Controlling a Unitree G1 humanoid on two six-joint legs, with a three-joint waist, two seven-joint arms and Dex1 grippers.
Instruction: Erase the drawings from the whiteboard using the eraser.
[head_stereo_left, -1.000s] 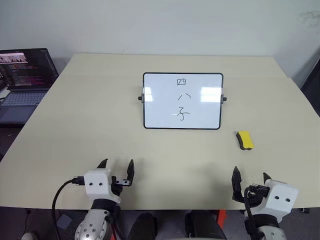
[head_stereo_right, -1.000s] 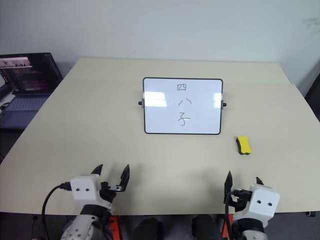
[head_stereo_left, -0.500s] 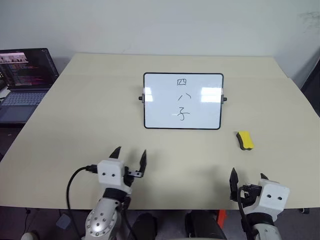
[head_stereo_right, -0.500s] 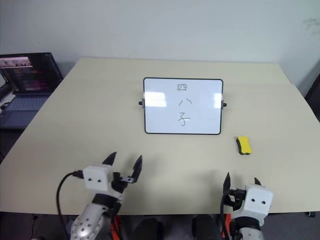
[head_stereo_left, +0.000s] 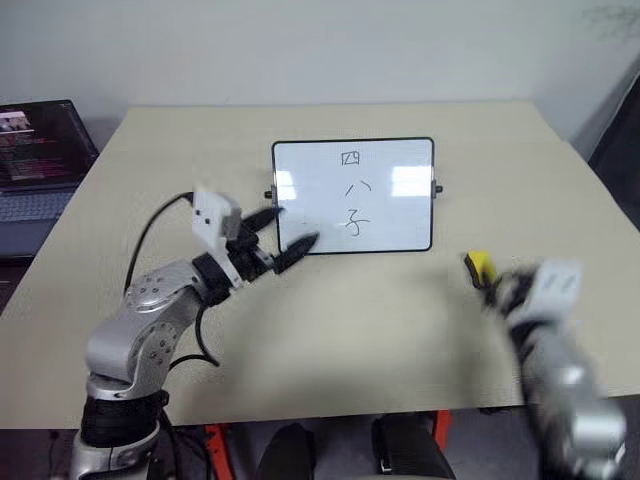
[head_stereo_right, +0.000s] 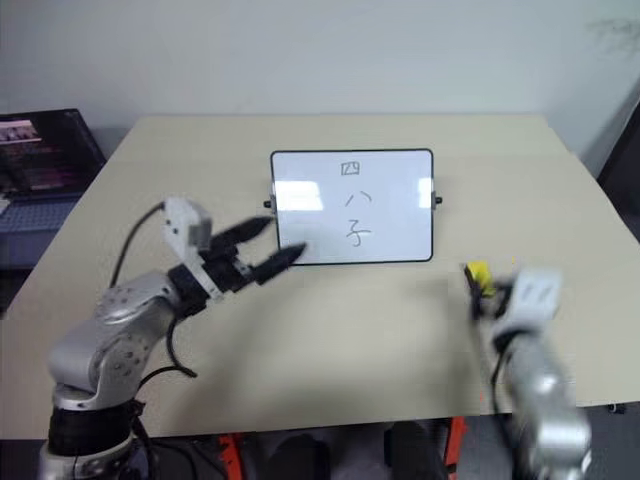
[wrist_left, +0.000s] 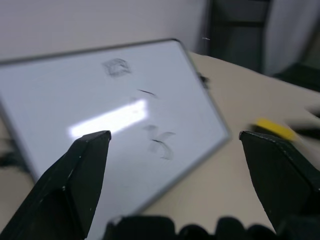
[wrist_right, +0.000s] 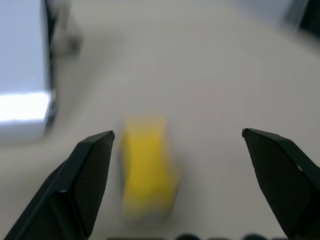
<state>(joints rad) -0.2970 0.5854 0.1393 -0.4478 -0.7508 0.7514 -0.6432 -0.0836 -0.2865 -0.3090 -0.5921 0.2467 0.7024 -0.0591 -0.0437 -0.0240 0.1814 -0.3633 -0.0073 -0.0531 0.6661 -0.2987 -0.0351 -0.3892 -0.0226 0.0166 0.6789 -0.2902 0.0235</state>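
both arms have come up from the near edge of the table (head_stereo_left: 400, 340) since the earlier frames. left gripper (head_stereo_left: 290, 232) now reaches forward and to the right, level over the tabletop, its black fingers spread wide and empty, the tips seen against the lower left corner of the whiteboard (head_stereo_left: 352, 195); whether they touch the frame cannot be told. right gripper (wrist_right: 177, 165) has swung out toward the eraser (head_stereo_left: 481, 268), and its wrist view shows the yellow block on the table between two widely parted fingers, not yet gripped. the head camera has also tilted, so the board and the laptop (head_stereo_left: 40, 160) sit a little differently in the picture, though they do not seem to have been moved themselves.

for the task this looks like the opening step: the left arm appears to be going to steady the board while the right one fetches the eraser. nothing has been wiped; the drawings (head_stereo_left: 352, 192) stand untouched in a short column down the middle of the board, which leans upright near the centre of the table, with the eraser just off its lower right corner.

as for writing, the marks read like three handwritten characters, the top one a small box shape; i would not swear to more. the laptop screen shows lines too small to read. no brand or label is visible.
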